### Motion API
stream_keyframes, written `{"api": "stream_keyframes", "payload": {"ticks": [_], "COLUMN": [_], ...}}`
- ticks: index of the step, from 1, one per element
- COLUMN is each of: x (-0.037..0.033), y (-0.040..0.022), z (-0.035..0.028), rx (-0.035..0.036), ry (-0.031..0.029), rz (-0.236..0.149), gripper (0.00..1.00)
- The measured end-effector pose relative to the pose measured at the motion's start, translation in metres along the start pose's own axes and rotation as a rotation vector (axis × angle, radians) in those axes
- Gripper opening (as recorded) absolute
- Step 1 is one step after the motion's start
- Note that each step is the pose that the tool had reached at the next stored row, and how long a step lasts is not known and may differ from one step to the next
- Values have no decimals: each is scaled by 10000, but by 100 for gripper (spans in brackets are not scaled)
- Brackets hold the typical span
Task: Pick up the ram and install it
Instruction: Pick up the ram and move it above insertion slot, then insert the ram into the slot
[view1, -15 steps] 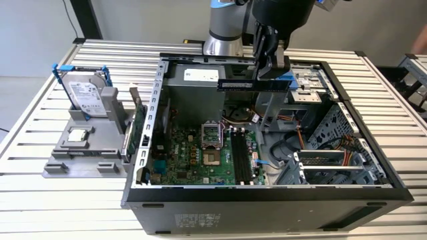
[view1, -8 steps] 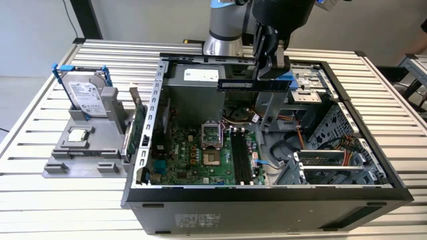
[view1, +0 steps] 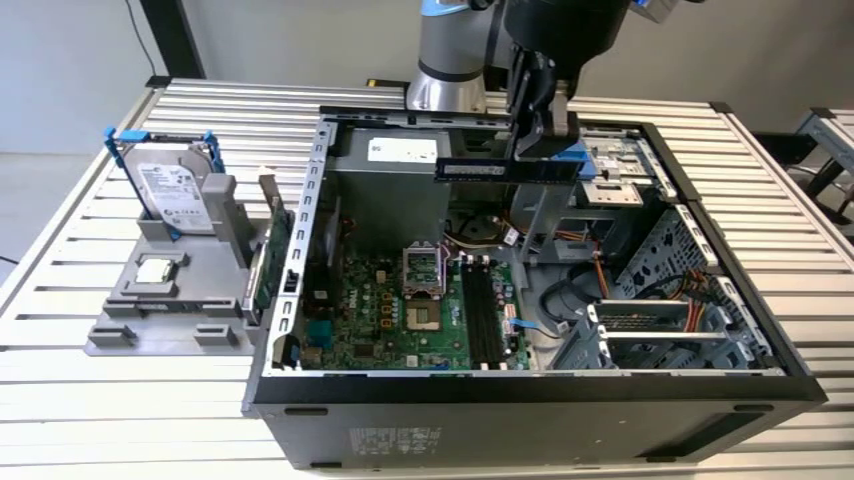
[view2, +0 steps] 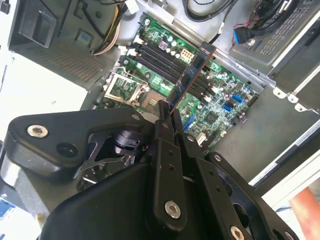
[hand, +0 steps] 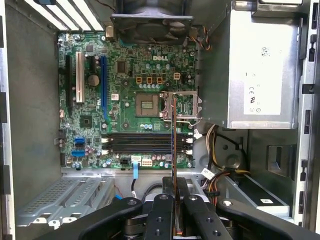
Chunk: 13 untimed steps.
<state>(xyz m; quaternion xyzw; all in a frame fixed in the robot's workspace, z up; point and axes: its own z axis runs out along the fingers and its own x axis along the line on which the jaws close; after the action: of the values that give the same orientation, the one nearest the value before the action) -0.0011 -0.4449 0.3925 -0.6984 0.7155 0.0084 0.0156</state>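
Observation:
The ram (view1: 497, 170) is a long dark stick held level above the open computer case (view1: 534, 390), with my gripper (view1: 541, 160) shut on one end of it. In the second wrist view the ram (view2: 192, 75) juts out from the gripper (view2: 170, 117) over the green motherboard (view2: 220, 80). The first wrist view shows the ram (hand: 174, 135) edge-on, leaving the gripper (hand: 174, 187) and crossing above the black memory slots (hand: 142, 142). Those slots (view1: 483, 305) lie well below the ram, beside the processor socket (view1: 422, 270).
On a grey fixture (view1: 147, 310) at the exterior view's left stand a silver hard drive in a blue frame (view1: 174, 190) and a green expansion card (view1: 274, 255). Inside the case are the power supply (hand: 260, 70), cable bundles (hand: 215, 175), a rear fan (hand: 150, 25) and a drive cage (view1: 661, 330).

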Motion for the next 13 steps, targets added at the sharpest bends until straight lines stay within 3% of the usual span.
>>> {"api": "stream_keyframes", "payload": {"ticks": [13], "x": [0], "y": [0], "z": [0], "rx": [58], "ry": [16], "rz": [1710], "gripper": [0]}}
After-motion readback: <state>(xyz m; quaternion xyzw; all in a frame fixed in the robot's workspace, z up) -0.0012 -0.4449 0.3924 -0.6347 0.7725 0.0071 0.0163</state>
